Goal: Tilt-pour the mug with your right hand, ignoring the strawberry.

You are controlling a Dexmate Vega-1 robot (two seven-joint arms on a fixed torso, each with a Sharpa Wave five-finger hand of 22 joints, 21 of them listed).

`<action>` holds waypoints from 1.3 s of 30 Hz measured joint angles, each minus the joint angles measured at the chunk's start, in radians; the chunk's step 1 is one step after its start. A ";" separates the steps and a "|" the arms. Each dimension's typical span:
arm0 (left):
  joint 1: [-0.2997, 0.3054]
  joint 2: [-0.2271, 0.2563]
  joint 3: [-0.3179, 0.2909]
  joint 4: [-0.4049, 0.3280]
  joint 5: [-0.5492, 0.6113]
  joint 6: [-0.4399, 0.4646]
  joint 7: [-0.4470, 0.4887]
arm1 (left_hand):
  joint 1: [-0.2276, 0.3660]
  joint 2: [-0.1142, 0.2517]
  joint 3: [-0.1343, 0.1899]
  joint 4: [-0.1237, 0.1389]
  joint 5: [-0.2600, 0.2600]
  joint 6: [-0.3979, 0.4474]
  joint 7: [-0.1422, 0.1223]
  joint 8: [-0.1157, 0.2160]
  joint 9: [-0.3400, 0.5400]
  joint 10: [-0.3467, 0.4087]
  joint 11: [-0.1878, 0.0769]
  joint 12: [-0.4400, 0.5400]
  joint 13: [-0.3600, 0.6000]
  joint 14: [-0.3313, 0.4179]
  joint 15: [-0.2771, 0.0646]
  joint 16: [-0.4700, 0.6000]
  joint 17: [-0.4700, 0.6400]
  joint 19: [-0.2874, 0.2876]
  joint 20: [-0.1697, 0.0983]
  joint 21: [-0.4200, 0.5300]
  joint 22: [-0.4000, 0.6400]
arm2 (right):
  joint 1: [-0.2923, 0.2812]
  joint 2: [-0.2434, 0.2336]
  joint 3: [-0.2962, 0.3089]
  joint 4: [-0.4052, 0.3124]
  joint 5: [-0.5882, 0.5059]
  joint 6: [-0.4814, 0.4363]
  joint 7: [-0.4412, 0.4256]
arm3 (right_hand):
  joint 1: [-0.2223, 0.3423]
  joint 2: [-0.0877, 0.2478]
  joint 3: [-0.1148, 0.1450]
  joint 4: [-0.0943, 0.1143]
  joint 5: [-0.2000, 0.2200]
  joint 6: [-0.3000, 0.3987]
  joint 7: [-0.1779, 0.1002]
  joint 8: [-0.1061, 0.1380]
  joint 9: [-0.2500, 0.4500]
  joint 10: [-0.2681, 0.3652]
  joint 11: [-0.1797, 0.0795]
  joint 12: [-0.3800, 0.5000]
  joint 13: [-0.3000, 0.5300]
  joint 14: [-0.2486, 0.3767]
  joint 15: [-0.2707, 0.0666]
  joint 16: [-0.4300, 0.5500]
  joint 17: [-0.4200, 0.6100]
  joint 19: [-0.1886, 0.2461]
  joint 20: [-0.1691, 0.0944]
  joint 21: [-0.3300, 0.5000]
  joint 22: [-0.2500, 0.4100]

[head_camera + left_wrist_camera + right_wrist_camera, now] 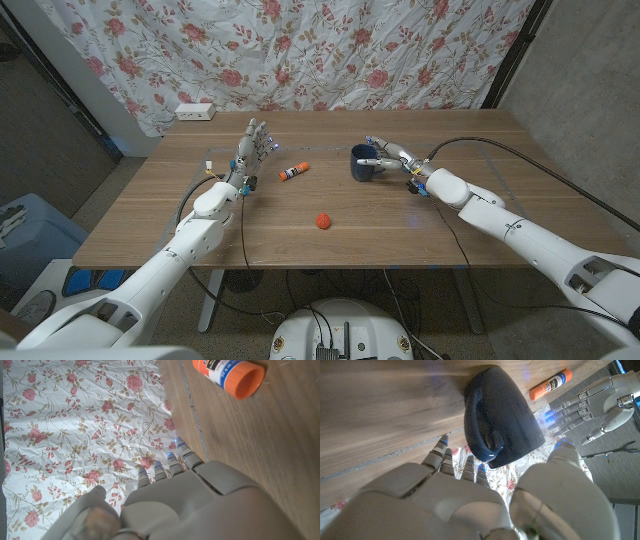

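A dark blue mug (364, 166) stands upright on the wooden table (300, 250), right of centre. My right hand (388, 157) is open around it, fingers behind its far wall and thumb across its near side. In the right wrist view the mug (502, 420) has its handle turned toward my palm, between my fingers (470, 467) and thumb. A red strawberry (323, 221) lies apart, nearer the front edge. My left hand (254, 142) is held above the table at the left with its fingers spread upward, holding nothing.
An orange-capped glue stick (295, 172) lies between the two hands, also seen as the glue stick (230, 372) and the glue stick (551, 384). A white power strip (195, 111) sits at the back left. A floral curtain (330, 50) hangs behind the table.
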 measured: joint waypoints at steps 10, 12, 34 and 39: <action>0.000 0.000 0.000 0.000 0.000 0.000 0.000 | 0.000 0.000 0.000 0.000 0.000 0.000 0.000 0.000 0.000 0.000 0.000 0.000 0.000 0.000 0.000 0.000 0.000 0.000 0.000 0.000 0.000 | -0.007 0.016 0.038 0.043 0.094 0.059 0.032 | -0.057 0.015 -0.025 0.025 0.000 0.000 0.000 -0.004 0.000 -0.003 -0.022 0.004 -0.027 -0.026 -0.062 0.005 -0.009 -0.023 -0.024 0.000 -0.005; 0.000 0.000 0.000 0.000 0.000 0.000 0.000 | 0.000 0.000 0.000 0.000 0.000 0.000 0.000 0.000 0.000 0.000 0.000 0.000 0.000 0.000 0.000 0.000 0.000 0.000 0.000 0.000 0.000 | -0.012 0.019 0.046 0.047 0.097 0.060 0.032 | -0.069 0.025 -0.027 0.027 0.000 0.002 0.002 -0.004 0.000 -0.003 -0.022 0.004 -0.031 -0.025 -0.078 0.008 -0.009 -0.023 -0.023 0.000 -0.005; 0.000 0.000 0.000 0.000 0.000 0.000 0.000 | 0.000 0.000 0.000 0.000 0.000 0.000 0.000 0.000 0.000 0.000 0.000 0.000 0.000 0.000 0.000 0.000 0.000 0.000 0.000 0.000 0.000 | -0.113 0.079 0.151 0.023 0.247 0.063 -0.057 | -0.199 0.071 -0.054 0.091 -0.010 0.034 0.033 -0.004 -0.005 0.016 -0.041 0.009 -0.086 0.018 -0.158 0.031 -0.040 -0.046 -0.072 0.008 -0.005; 0.000 0.000 0.000 0.000 0.000 0.000 0.000 | 0.000 0.000 0.000 0.000 0.000 0.000 0.000 0.000 0.000 0.000 0.000 0.000 0.000 0.000 0.000 0.000 0.000 0.000 0.000 0.000 0.000 | -0.125 0.098 0.171 0.024 0.325 0.064 -0.069 | -0.233 0.104 -0.052 0.116 -0.016 0.044 0.035 -0.004 -0.005 0.016 -0.041 0.009 -0.093 0.034 -0.160 0.039 -0.042 -0.047 -0.072 0.008 -0.005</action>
